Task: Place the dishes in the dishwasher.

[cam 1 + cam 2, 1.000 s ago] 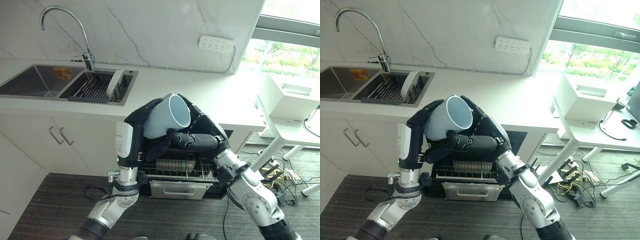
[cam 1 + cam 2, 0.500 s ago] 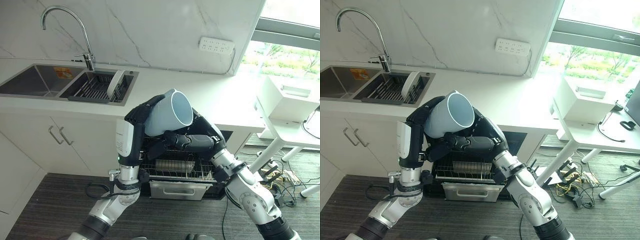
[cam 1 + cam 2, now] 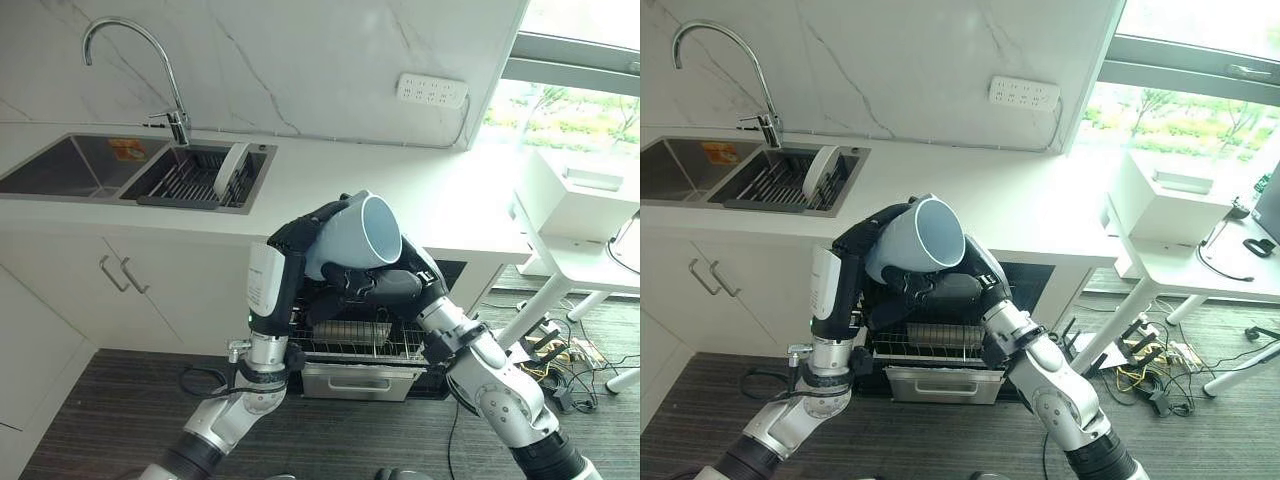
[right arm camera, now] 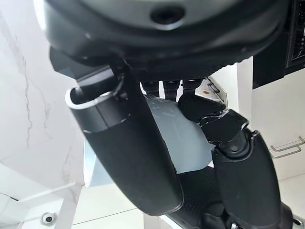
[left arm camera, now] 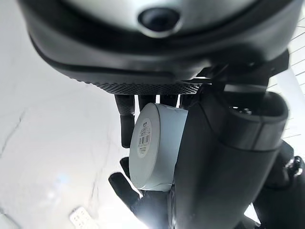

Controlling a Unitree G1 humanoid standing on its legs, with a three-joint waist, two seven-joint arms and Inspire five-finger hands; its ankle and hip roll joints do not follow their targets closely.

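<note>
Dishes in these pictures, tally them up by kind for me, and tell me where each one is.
Cups: 1, a pale blue cup held between the left hand and the right hand, above the open dishwasher.
Plates: 1, a white plate standing on edge in the sink rack.
Total: 2 dishes.

I get bright daylight from the window (image 3: 575,105) on the right, which washes out the white counter (image 3: 450,205) beside it (nearly blown). Head views stay sharp. The cupboard (image 3: 130,300) fronts below sit in soft shadow. Both wrist views blur up close, with pale glare behind.
</note>
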